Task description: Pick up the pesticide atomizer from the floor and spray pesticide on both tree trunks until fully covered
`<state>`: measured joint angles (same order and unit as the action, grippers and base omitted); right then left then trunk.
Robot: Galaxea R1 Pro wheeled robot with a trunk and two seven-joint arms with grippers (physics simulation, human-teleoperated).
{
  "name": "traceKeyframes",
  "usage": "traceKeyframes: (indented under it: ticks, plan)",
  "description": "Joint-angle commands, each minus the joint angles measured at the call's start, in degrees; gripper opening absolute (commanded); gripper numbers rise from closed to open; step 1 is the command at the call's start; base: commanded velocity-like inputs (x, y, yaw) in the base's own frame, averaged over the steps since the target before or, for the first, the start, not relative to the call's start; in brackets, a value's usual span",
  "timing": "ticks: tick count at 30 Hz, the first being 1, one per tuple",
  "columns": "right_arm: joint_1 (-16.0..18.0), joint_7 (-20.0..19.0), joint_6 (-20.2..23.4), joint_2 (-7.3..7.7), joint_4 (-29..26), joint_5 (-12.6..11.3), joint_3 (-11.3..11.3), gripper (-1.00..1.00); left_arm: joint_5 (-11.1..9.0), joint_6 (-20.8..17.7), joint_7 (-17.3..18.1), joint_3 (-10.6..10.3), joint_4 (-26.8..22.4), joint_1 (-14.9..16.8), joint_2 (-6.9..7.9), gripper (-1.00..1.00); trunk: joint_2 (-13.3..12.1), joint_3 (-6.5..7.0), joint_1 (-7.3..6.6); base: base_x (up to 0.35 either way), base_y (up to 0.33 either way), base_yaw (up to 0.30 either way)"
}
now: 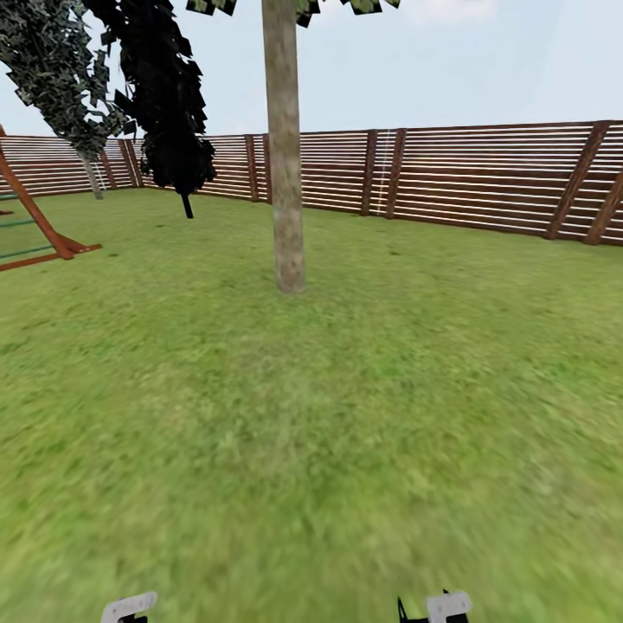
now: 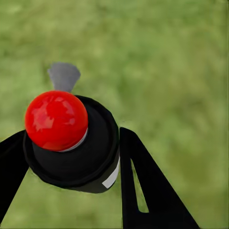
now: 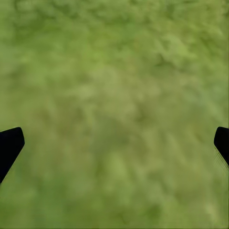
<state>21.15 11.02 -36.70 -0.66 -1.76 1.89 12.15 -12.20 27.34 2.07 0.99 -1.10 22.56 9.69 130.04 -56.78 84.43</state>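
Pinching the black pesticide atomizer with its red ball cap (image 2: 71, 143), the left claw (image 2: 67, 162) has the pickup done; the right claw (image 3: 114, 148) hangs spread over green grass lawn (image 1: 346, 415). Ahead, the pale mottled tree trunk (image 1: 285, 173) looks unsprayed; both trees likely remain.

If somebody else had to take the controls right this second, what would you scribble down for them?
Left gripper: shut on the black pesticide atomizer with the round red top, already off the ground.
Right gripper: open, empty, over grass.
Ahead: a pale mottled tree trunk stands across open green lawn, before the reddish-brown slat fence.
Done: atomizer picked up.
Left: drive closer, spray this trunk fully, then the second tree. No spray specks visible on it yet.
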Motion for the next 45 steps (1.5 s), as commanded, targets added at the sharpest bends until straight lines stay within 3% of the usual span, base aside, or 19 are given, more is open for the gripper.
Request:
traceKeyframes:
  ticks: [1, 5, 28, 45]
  plan:
    - [0.04, 0.59, -0.07, 0.09, -0.14, 0.21, 0.39, 1.0, -0.27, 0.15, 0.22, 0.07, 0.05, 0.03, 0.03, -1.0, 0.02, -0.05, 0.03, 0.337, 0.0, 0.0]
    - [0.07, 0.61, -0.24, 0.86, -4.49, 0.29, 0.33, 1.0, -0.28, 0.16, 0.22, 0.07, 0.05, 0.03, -0.02, -1.0, 0.02, -0.05, 0.03, 0.337, 0.0, 0.0]
    - [0.05, 0.58, -0.31, 1.25, -3.58, 0.29, 0.42, 1.0, -0.28, 0.17, 0.22, 0.07, 0.04, 0.03, -0.02, -1.0, 0.02, -0.05, 0.03, 0.337, 0.0, 0.0]
    - [0.05, 0.85, -0.29, 1.27, -3.5, 0.22, 0.33, 1.0, -0.28, 0.17, 0.22, 0.07, 0.05, 0.03, -0.02, -1.0, 0.02, -0.26, 0.03, 0.337, 0.0, 0.086]
